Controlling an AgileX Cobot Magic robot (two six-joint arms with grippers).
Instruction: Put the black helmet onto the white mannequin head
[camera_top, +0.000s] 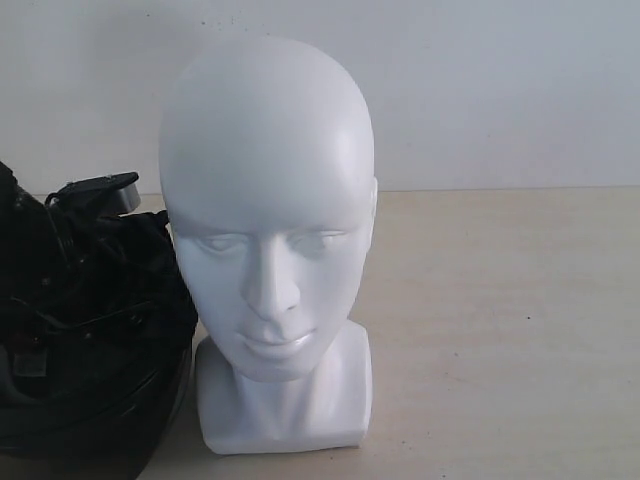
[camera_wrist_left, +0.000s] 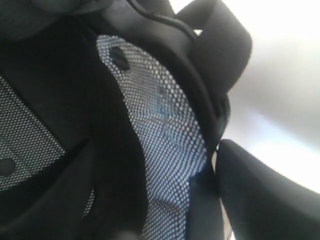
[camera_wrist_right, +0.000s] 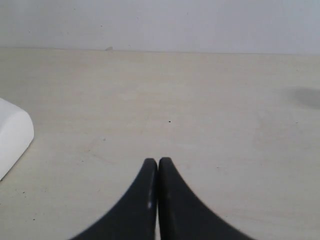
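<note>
The rounded black open-face helmet (camera_top: 110, 410) runs off the exterior view at eight o'clock, visor unseen. Its dotted mesh lining (camera_wrist_left: 165, 135) is distinct, and a dark shape (camera_wrist_left: 265, 200) beside it is unidentifiable. The right wrist view crops the glossy white plastic mannequin head (camera_wrist_right: 12, 132) to one base corner.

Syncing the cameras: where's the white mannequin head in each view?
Exterior view: the white mannequin head stands mid-frame, facing the camera, the black helmet beside it at lower left.
Left wrist view: not in it; the helmet's mesh lining fills it.
Right wrist view: only a white corner at that picture's left edge, probably its base.
Shared landmark: the pale table meeting the white wall (exterior, right wrist).
</note>
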